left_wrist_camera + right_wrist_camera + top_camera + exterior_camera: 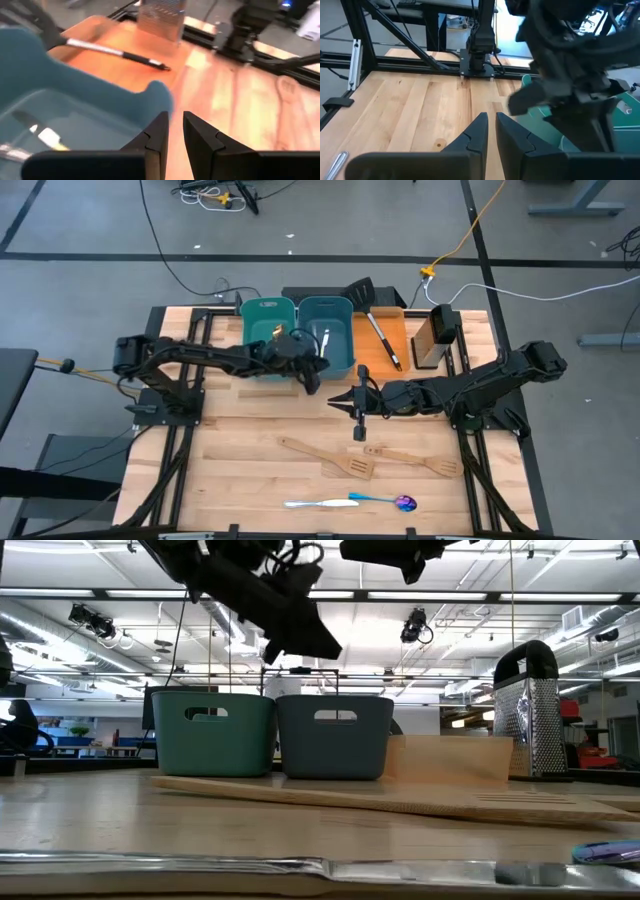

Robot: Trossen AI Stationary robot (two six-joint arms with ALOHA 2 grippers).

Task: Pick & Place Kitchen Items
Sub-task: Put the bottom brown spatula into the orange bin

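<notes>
The left gripper [312,380] hangs over the near rim of the blue-grey bin [327,310], its fingers [159,134] a narrow gap apart and empty; cutlery [42,134] lies inside that bin just below it. The right gripper [358,408], fingers nearly together and empty, hovers just in front of the bin, with two wooden spatulas [325,456] farther toward the table's front edge and a purple spoon [385,500] beyond them.
</notes>
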